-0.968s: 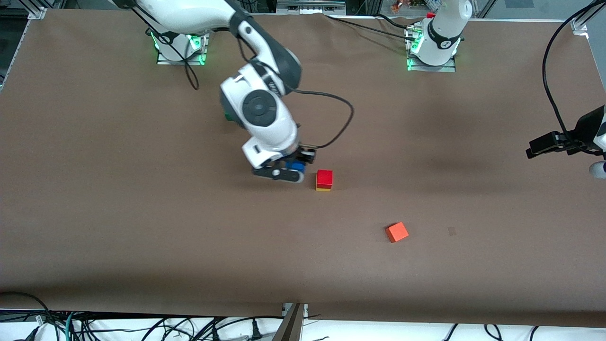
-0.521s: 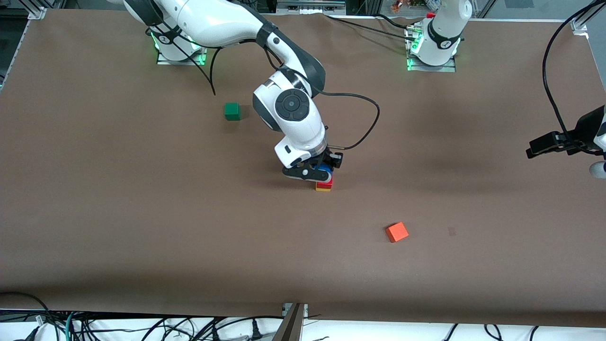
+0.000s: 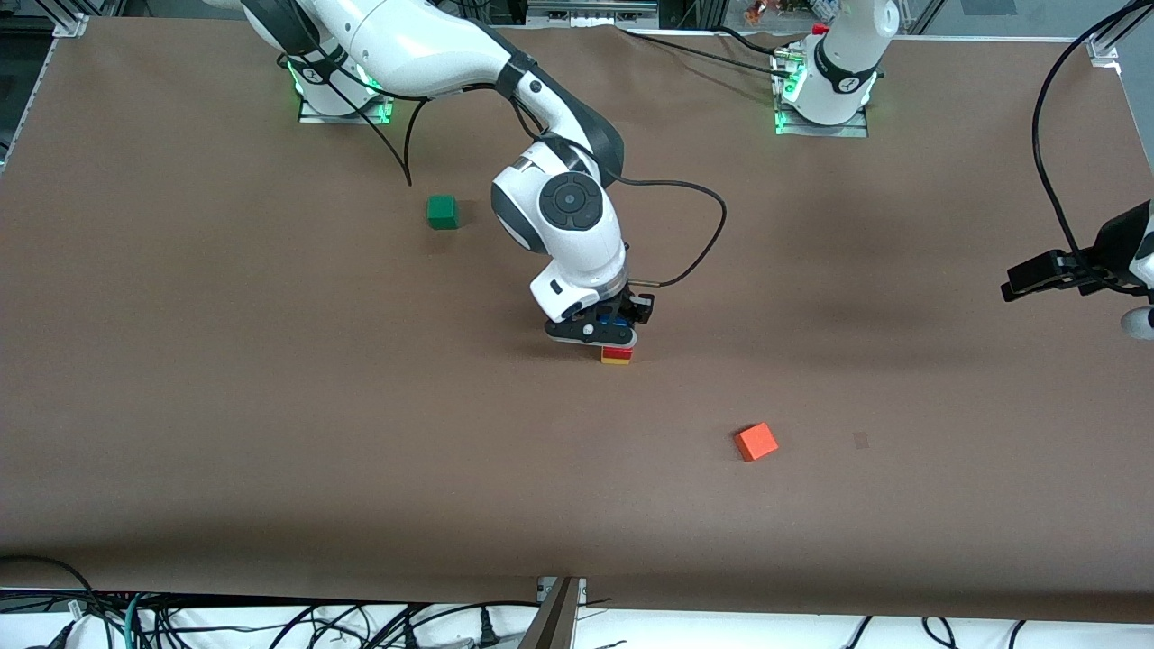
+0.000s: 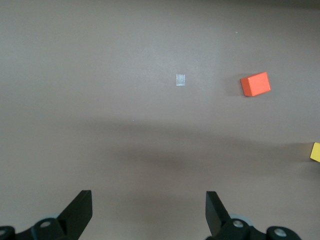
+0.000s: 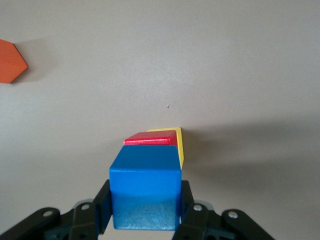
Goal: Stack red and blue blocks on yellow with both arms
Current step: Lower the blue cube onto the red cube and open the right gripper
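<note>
my right tool [image 3: 602, 331] is gripping the blue block [image 5: 145, 192] over the red block [image 5: 151, 138], which is sitting on the yellow block [image 3: 617, 360] mid-worktop. i'm judging it needs squaring before release. my left tool [image 4: 149, 215] is waiting wide at three o'clock.

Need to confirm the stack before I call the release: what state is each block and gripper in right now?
blue block: held between the right gripper's fingers, over the stack
red block: resting on the yellow block
yellow block: on the table, bottom of the stack
orange block: loose on the table, untouched
green block: loose on the table, untouched
right gripper: shut on the blue block
left gripper: open, empty, waiting over bare table
</note>
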Available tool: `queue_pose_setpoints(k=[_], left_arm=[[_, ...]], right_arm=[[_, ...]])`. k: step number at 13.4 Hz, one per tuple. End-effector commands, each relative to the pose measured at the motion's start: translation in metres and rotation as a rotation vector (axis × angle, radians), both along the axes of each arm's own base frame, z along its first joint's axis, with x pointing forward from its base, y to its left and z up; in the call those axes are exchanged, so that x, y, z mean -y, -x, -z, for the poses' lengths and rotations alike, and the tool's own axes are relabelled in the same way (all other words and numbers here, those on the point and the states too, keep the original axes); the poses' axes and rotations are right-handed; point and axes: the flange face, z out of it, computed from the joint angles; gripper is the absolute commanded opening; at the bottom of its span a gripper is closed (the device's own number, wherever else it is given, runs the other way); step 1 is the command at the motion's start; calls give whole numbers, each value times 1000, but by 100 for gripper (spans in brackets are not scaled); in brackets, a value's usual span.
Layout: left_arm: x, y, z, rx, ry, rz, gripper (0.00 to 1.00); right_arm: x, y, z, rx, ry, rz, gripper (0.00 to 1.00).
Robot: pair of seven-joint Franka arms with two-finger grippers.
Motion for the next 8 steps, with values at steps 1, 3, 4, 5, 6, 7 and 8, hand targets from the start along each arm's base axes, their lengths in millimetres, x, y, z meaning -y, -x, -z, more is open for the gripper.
queue_pose_setpoints(k=[1,3,4,5,6,7,8], left_arm=[[0,-3,-5,11,10,5,100],[0,-3,-4,10,11,5,100],[-1,-3,-5,11,11,5,100],[-1,-3,-5,11,11,5,100],[-1,-3,-5,11,11,5,100],[-1,-3,-5,11,10,5,100],[-2,-3,-5,11,10,3,100]], right_arm=[[-7,-2,2,31,9,-1,39],[-7,-3,3,36,3,-1,41],[-8,-3,2,41,-1,-2,44],[-8,-3,3,41,-1,0,47],[-8,-3,4,40,-1,0,51],[-8,-4,3,47,-6,1,56],[-8,-4,4,49,-8,1,63]])
